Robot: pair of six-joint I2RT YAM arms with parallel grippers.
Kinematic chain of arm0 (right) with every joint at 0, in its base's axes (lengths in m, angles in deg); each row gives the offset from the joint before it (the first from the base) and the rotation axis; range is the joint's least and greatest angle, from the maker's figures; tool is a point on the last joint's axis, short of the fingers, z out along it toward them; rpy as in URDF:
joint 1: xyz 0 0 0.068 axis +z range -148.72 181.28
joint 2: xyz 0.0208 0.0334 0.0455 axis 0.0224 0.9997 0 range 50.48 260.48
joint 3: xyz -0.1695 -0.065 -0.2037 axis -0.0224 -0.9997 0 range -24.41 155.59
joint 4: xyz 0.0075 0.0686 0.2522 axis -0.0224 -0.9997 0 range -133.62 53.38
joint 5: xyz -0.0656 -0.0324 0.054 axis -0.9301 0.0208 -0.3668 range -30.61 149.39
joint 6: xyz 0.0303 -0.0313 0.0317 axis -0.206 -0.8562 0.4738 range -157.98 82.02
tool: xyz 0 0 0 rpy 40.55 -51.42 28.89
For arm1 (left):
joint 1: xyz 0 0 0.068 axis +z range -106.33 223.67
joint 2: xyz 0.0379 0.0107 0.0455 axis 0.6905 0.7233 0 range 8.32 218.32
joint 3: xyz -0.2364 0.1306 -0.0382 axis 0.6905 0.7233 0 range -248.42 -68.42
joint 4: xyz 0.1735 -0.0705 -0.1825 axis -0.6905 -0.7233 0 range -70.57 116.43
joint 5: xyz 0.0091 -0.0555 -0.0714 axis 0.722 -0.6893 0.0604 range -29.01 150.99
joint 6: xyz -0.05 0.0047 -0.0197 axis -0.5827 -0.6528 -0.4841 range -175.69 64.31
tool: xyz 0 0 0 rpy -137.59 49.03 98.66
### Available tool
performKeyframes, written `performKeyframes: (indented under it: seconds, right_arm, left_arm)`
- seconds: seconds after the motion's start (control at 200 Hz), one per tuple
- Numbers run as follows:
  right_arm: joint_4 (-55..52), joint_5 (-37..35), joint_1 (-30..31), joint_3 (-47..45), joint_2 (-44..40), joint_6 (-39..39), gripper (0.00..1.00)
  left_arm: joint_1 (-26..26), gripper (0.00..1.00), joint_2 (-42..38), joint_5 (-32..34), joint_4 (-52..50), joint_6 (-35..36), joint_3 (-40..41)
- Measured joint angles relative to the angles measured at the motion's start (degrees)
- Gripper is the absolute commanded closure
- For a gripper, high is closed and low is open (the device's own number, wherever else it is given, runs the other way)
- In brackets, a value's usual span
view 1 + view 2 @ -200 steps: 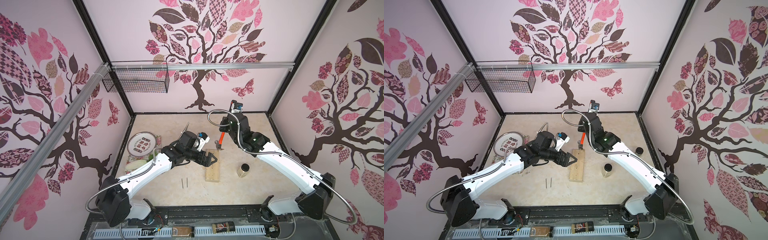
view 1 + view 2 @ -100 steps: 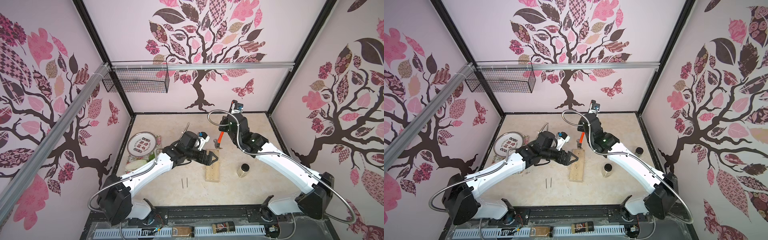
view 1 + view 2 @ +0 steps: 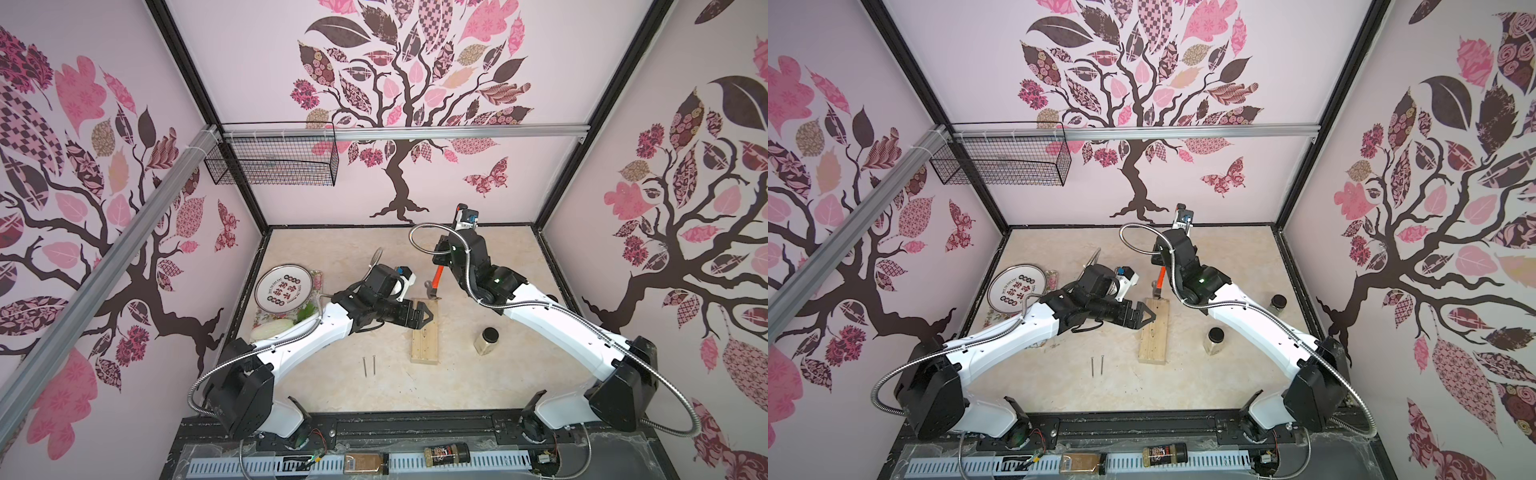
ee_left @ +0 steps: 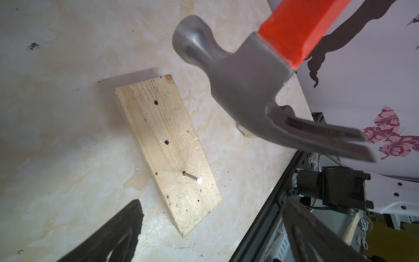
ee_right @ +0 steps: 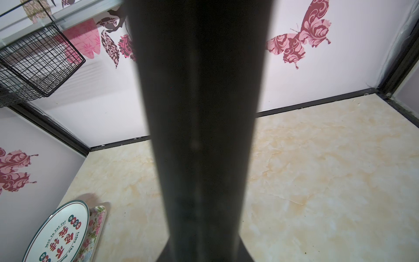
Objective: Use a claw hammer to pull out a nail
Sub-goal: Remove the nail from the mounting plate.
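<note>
The claw hammer (image 3: 435, 281) hangs head-down over the far end of the pale wooden block (image 3: 424, 336). My right gripper (image 3: 446, 259) is shut on its black handle (image 5: 199, 113), which fills the middle of the right wrist view. In the left wrist view the steel head (image 4: 244, 90) and its claw (image 4: 328, 140) float above the block (image 4: 167, 147), apart from the nail (image 4: 192, 177), which stands slanted in the wood. My left gripper (image 3: 428, 316) is open beside the block's far end and holds nothing; its fingers (image 4: 113, 236) frame the block.
Two loose nails (image 3: 369, 365) lie on the table left of the block. A jar with a black lid (image 3: 487, 340) stands to the right, and another jar (image 3: 1278, 303) beyond the right arm. A plate (image 3: 284, 288) on a floral tray and a white vegetable (image 3: 270, 330) sit at the left wall.
Hardly anything differs. Both arms have shifted only slightly, and the hammer head stays over the block's far end.
</note>
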Motion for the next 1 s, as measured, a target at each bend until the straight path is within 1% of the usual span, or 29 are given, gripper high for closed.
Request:
performKeyframes:
  seconds: [1.0]
  right_arm:
    - [0.4,-0.5,0.1,0.0,0.3,-0.5,0.94]
  left_arm:
    - [0.8,0.02,0.2,2.8,-1.2,0.4,0.0]
